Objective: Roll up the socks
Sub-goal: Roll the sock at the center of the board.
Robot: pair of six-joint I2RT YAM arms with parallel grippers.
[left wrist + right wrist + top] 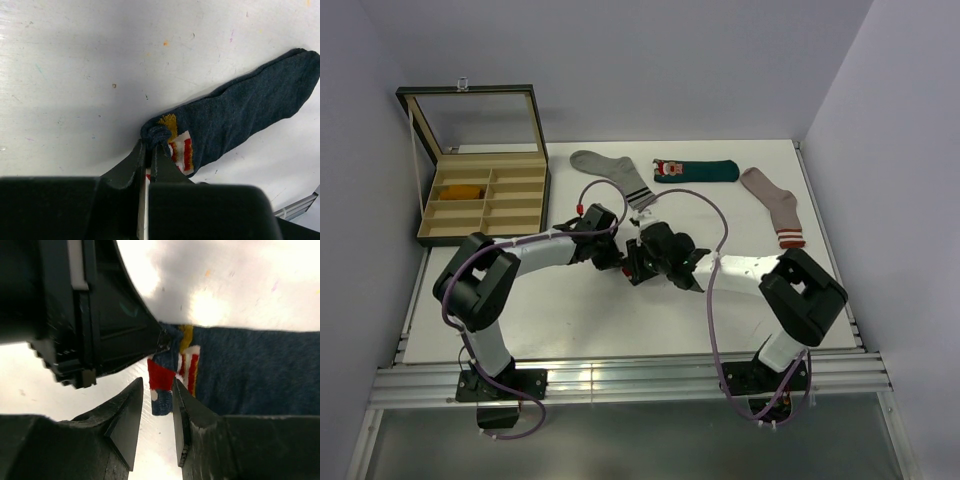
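Enclosing the speckled white table (580,310) — lavender walls (670,60).

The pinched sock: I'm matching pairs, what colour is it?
Navy sock, red-white-mustard figure; clearest in the left wrist view.

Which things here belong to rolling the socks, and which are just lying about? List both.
Job:
navy sock, pinched by the left gripper, right gripper open at its cuff
dark teal sock
mustard-orange sock in the box
grey striped sock
pinkish-beige sock

Lying about:
nothing
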